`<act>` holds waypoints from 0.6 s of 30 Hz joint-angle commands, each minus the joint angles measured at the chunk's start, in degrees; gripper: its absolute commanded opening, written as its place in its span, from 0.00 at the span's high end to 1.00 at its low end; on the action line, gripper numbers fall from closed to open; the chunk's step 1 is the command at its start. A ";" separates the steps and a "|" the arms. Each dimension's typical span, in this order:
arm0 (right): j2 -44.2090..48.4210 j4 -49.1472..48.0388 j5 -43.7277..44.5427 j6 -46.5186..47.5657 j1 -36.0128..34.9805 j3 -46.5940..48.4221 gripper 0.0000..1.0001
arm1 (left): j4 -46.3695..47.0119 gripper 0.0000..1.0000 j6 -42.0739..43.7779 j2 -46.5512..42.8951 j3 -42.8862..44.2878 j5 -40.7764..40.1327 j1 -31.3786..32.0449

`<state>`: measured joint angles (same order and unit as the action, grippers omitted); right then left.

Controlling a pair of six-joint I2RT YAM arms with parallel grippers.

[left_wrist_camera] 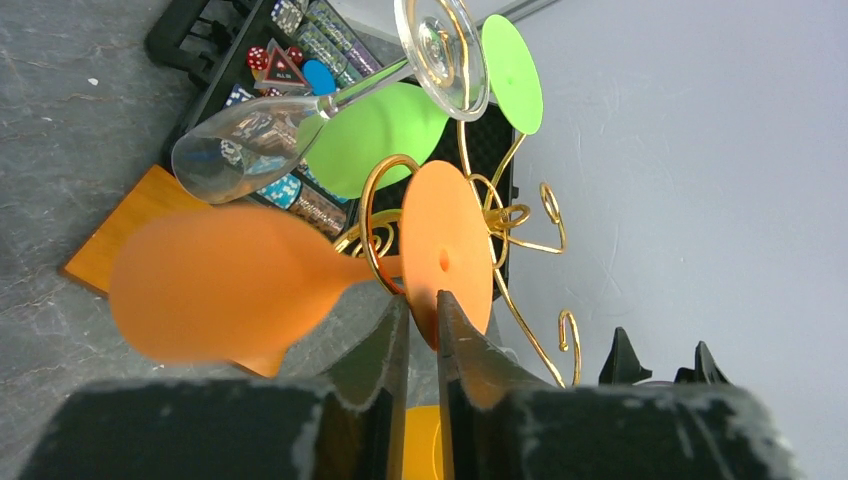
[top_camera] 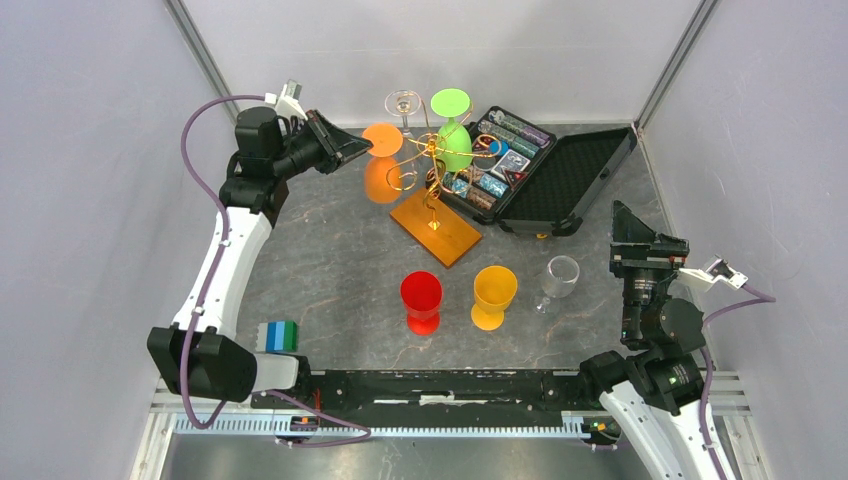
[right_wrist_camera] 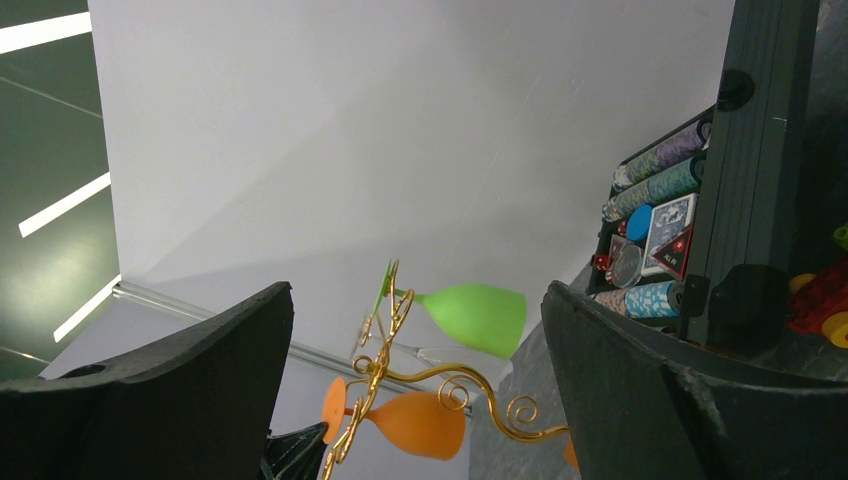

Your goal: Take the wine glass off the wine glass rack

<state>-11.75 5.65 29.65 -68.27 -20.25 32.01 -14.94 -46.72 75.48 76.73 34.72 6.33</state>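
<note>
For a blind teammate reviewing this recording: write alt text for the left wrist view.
The left gripper pinches the foot of the orange wine glass, which hangs on the gold wire wine glass rack. A clear wine glass and a green wine glass hang beyond it, before an open black case.

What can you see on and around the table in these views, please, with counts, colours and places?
gold wire wine glass rack: one, orange-brown wooden base, far middle
orange plastic wine glass: one, hanging upside down, rack's left
green plastic wine glass: one, hanging, rack's right
clear hanging wine glass: one, rack's far side
red goblet: one, standing, near middle
yellow goblet: one, standing right of red
clear standing glass: one, right of yellow
open black case: one, coloured contents, right of rack
blue-and-green block: one, near left
grey marbled table: one
left gripper: black, fingers narrowly either side of the orange foot
right gripper: black, open, near right
</note>
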 commanded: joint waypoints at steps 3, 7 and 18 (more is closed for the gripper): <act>0.74 -0.46 0.67 -0.47 -0.01 0.16 0.02 | 4.18 0.98 -3.68 -1.75 -0.35 1.68 -0.53; 0.71 -0.38 0.53 -0.56 0.04 0.07 0.02 | 7.80 0.98 -7.19 -2.69 -1.52 1.51 -0.81; 0.73 -0.08 0.41 -1.00 0.02 -0.09 0.02 | 12.56 0.98 -12.67 -4.58 -2.46 -4.69 -1.05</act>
<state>-11.46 5.67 29.65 -68.79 -20.25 32.01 -6.87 -56.40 73.10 73.87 33.12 5.69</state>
